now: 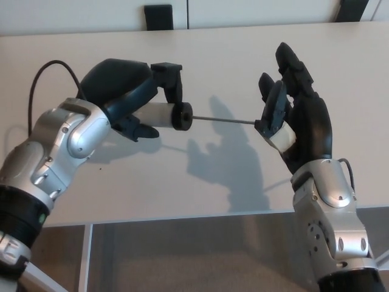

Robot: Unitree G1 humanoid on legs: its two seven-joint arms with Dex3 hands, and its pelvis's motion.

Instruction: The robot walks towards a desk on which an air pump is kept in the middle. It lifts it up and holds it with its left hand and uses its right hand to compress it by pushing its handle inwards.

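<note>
My left hand (pixel 130 91) is shut on the air pump (pixel 165 115), a white cylinder with a black end cap, held level above the desk. A thin metal rod (pixel 222 120) runs out of the cap to the right. The rod ends at the pump's white handle (pixel 276 118), which rests against the palm of my right hand (pixel 301 115). That hand's fingers stand up and apart, not wrapped round the handle. Part of the pump's body is hidden under my left fingers.
The beige desk (pixel 213 61) stretches across the view, its front edge low in the picture. A black object (pixel 158 16) sits at the desk's far edge. A black cable (pixel 45 76) loops from my left forearm. The floor shows below the desk.
</note>
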